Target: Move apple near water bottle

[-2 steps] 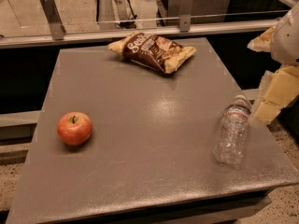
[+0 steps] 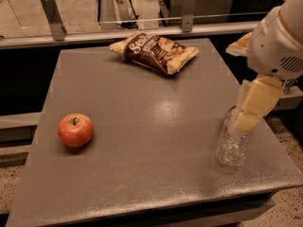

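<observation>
Because the gripper [image 2: 251, 109] hangs at the right side of the flat grey table [image 2: 156, 141], directly over the upper end of the clear crinkled plastic water bottle [image 2: 232, 149], the first hazard is unintended contact with that bottle. Whether the gripper is spread or pressed together cannot be told from this view, and nothing is seen held in it. The bottle's cap end is hidden behind the gripper, so contact between the two cannot be confirmed or excluded. A light plastic bottle is judged easy to nudge. A careless sideways departure could roll it or push it off the nearby right edge, which would displace the target.

The small round red-orange apple [image 2: 75, 130] rests stem-up near the left edge of the table, well apart from the bottle. The reach must cross the table's width. A round fruit is likely to roll if gripped off-centre or released above the surface, and a release too close may strike the bottle.

Containers: the bottle is transparent, but its fill level cannot be determined. The crumpled brown-and-yellow chip bag [image 2: 154, 53] lies near the far edge and appears closed, with its contents hidden.
</observation>
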You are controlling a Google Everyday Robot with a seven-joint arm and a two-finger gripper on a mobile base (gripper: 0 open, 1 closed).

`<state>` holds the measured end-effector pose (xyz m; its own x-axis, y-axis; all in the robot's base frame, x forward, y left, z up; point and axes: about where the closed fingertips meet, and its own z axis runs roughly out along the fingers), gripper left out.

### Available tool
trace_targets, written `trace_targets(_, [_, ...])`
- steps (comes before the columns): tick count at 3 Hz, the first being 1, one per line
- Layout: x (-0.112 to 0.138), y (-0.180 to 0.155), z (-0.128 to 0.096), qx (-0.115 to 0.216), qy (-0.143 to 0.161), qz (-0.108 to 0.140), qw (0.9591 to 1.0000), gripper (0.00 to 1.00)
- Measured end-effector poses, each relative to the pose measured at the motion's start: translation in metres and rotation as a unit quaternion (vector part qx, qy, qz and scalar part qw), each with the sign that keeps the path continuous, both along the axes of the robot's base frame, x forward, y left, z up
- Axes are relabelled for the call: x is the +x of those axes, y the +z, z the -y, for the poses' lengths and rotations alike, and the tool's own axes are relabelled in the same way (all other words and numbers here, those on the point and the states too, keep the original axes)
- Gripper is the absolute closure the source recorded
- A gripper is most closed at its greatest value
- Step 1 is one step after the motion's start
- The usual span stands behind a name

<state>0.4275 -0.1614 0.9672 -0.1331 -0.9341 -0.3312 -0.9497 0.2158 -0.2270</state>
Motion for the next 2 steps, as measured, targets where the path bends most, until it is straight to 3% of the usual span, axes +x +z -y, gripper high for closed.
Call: trace_targets(2, [-0.017,-0.035,-0.084,0.014,0.076,-0.018,0.9969,0.0])
